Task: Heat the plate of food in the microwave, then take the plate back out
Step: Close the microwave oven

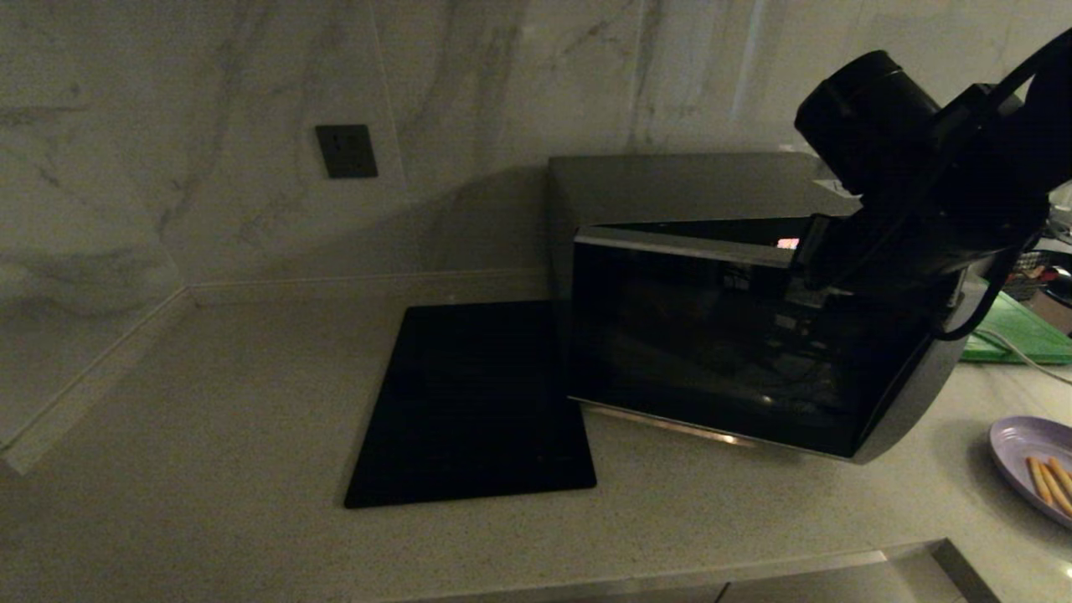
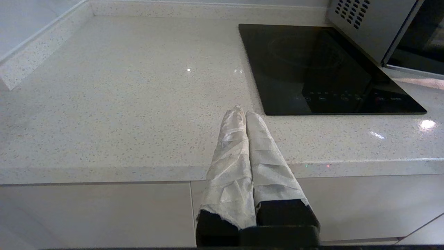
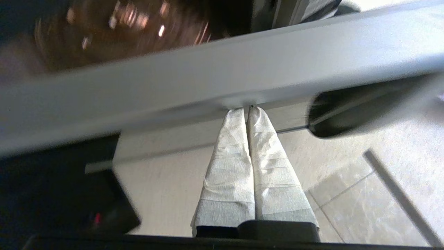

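- One plate of food (image 1: 1032,469), pale lilac with a few golden sticks on it, sits on the stone counter (image 1: 209,435) at the far right edge of the head view, below and to the right of the right arm, apart from the microwave.
- Close to that arm stands the microwave (image 1: 720,335); its dark glass door (image 1: 712,352) is swung partly out from the silver body, the handle side nearest the right gripper.
- From the upper right the right arm reaches in, its dark wrist bent down over the top right corner of the door, hiding the fingers in the head view.
- Seen from the right wrist, the right gripper (image 3: 249,110) has its two white-wrapped fingers (image 3: 229,166) pressed together with nothing between them, and their tips meet the silver edge of the door.
- Beyond the door, away from the right gripper, a flat black cooktop (image 1: 473,402) lies flush in the counter, just beside the microwave.
- Behind the right arm a green tray (image 1: 1017,331) lies on the counter.
- At the counter's front edge the left gripper (image 2: 245,113) hangs level, fingers closed on nothing, tips pointing across the bare stone with the cooktop just ahead of them and to one side.
- On the marble wall (image 1: 251,126) behind, well apart from both grippers, sits a dark socket plate (image 1: 346,151).
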Controlling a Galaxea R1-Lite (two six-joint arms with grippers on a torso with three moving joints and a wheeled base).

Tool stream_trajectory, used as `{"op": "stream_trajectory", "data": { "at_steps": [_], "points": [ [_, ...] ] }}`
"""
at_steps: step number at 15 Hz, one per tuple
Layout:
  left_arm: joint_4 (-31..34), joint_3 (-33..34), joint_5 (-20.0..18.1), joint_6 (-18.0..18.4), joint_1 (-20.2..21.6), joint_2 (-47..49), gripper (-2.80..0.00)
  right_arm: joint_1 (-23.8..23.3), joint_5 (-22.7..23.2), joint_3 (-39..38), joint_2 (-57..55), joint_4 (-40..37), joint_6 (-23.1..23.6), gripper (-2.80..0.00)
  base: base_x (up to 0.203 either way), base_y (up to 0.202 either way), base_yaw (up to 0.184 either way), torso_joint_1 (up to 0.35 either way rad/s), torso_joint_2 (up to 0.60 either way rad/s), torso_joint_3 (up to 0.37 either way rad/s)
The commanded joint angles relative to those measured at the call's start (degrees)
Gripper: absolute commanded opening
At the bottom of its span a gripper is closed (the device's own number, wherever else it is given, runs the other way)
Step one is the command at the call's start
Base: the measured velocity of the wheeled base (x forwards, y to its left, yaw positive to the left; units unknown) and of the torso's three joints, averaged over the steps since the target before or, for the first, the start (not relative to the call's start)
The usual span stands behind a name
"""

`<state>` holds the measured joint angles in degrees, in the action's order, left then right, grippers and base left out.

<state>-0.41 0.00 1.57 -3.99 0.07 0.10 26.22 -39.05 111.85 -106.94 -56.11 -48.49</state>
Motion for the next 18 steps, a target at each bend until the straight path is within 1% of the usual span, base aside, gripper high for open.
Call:
{"op": "stream_trajectory", "data": {
  "at_steps": [1,3,5,8,14,18],
  "points": [
    [0.0,0.0,0.1,-0.1,0.0,0.0,-2.80,-4.0,0.2,-0.2,-0.6,3.6,2.3,-2.80,0.000,0.000,0.000,0.000,0.00,0.000],
    [0.0,0.0,0.0,-0.1,0.0,0.0,-2.80,-6.0,0.8,-0.1,-2.0,6.9,4.8,-2.80,0.000,0.000,0.000,0.000,0.00,0.000],
    [0.0,0.0,0.0,-0.1,0.0,0.0,-2.80,-7.0,1.4,0.0,-3.5,9.5,6.1,-2.80,0.000,0.000,0.000,0.000,0.00,0.000],
    [0.0,0.0,0.1,-0.1,0.0,0.0,-2.80,-8.4,3.9,0.4,-4.8,12.5,8.4,-2.80,0.000,0.000,0.000,0.000,0.00,0.000],
    [0.0,0.0,0.0,-0.1,0.0,0.0,-2.80,-10.0,5.0,1.0,-6.4,18.2,10.1,-2.80,0.000,0.000,0.000,0.000,0.00,0.000],
    [0.0,0.0,0.0,-0.1,0.0,0.0,-2.80,-10.0,5.0,1.0,-6.4,19.6,11.2,-2.80,0.000,0.000,0.000,0.000,0.00,0.000]
  ]
}}
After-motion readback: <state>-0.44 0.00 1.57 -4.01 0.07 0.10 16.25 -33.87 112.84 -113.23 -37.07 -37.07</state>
